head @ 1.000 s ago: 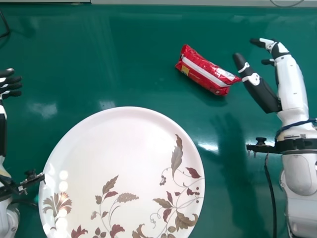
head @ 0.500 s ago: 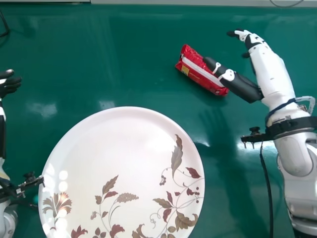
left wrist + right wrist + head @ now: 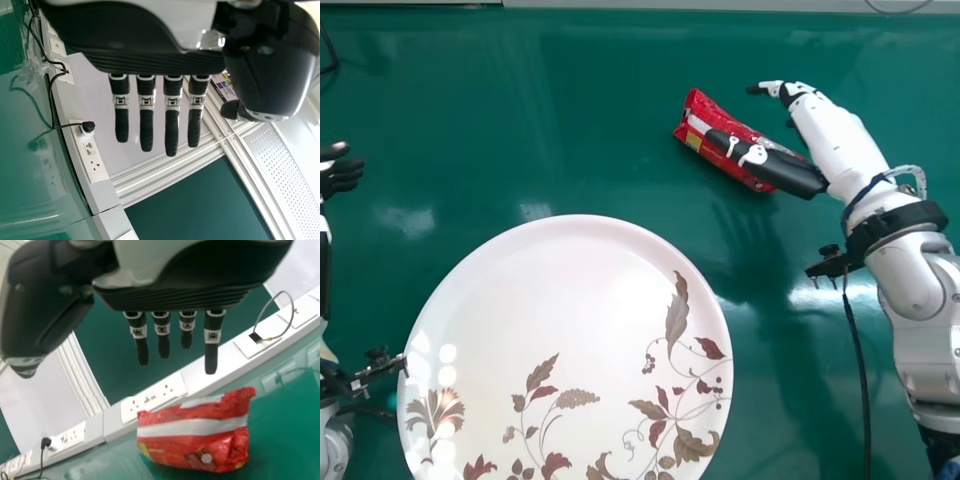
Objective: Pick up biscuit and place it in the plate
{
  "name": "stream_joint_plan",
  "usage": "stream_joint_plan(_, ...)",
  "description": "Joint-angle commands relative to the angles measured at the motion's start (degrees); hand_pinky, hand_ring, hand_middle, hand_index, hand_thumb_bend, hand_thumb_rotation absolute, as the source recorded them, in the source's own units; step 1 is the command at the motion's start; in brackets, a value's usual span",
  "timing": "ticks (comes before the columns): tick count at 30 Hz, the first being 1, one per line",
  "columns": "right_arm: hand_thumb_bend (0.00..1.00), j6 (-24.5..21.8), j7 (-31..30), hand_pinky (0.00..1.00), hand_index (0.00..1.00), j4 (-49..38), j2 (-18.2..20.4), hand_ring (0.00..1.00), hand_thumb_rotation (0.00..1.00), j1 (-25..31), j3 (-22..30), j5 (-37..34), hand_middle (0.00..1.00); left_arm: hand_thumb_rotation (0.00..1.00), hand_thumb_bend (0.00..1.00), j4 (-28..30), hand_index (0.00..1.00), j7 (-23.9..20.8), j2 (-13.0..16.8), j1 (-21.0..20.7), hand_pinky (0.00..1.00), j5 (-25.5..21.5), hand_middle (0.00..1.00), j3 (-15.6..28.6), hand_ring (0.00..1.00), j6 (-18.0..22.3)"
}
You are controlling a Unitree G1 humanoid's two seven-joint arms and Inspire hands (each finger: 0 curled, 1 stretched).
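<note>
Right robot hand (image 3: 810, 110) spread wide at the red biscuit packet (image 3: 696, 112) beyond the plate (image 3: 540, 300)

Nearest lies the plate, broad, round and white, with brown and maroon leaves and flowers across its near and right-hand parts. It sits flat on the glossy green surface (image 3: 590, 120). To the right of the plate, a black cable (image 3: 861, 370) hangs from the right arm.

Beyond the plate's left side is the left robot hand (image 3: 340, 178), its fingers straight and side by side, holding nothing.

Farther off, beyond and to the right of the plate, the right robot hand has its fingers extended and its thumb held well away from them — a wide gap, with nothing pinched. In the head view the thumb crosses in front of the packet; whether it touches is hard to tell.

The packet lies on the surface, slanted, its right end closer to the plate's level — white band along its length, yellow patch toward the left end.
</note>
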State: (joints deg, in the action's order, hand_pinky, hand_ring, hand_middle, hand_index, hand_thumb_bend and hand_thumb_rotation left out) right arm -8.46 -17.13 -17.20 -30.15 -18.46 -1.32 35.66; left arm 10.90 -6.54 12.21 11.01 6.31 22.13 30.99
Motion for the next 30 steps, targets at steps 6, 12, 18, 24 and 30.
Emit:
stream_joint_plan(6, 1.00, 0.70, -1.45, 0.71, 0.89, 3.65, -3.10, 0.88, 0.58, -1.76, -2.31, 1.69, 0.95, 0.52, 0.26, 0.48, 0.74, 0.53, 0.38, 1.04, 0.73, -0.80, 0.70, 0.68, 0.71, -0.32)
stream_joint_plan(12, 1.00, -0.55, -3.24, 0.75, 0.91, 5.98, -4.13, 0.90, 0.58, -3.08, -3.54, 2.64, 0.97, 0.51, 0.25, 0.19, 0.75, 0.28, 0.38, 1.15, 0.76, -0.31, 0.69, 1.00, 0.71, -0.12)
stream_joint_plan(18, 1.00, -0.78, -3.92, 0.75, 0.91, 8.22, -5.63, 0.91, 0.58, -4.09, -4.78, 4.87, 0.96, 0.51, 0.24, -0.13, 0.74, 0.30, 0.53, 1.18, 0.73, -0.04, 0.68, 1.27, 0.69, 0.43)
stream_joint_plan(24, 1.00, -1.80, -6.03, 0.78, 0.93, 9.84, -6.98, 0.92, 0.58, -5.51, -6.09, 6.71, 0.97, 0.51, 0.25, 0.14, 0.75, 0.30, 0.34, 1.35, 0.70, 0.03, 0.68, 1.39, 0.68, -0.12)
stream_joint_plan(30, 1.00, -2.18, -9.28, 0.80, 0.93, 11.86, -8.00, 0.92, 0.55, -8.08, -8.03, 7.91, 0.97, 0.51, 0.26, 0.09, 0.75, 0.28, 0.34, 1.13, 0.75, -0.19, 0.69, 1.47, 0.70, -0.09)
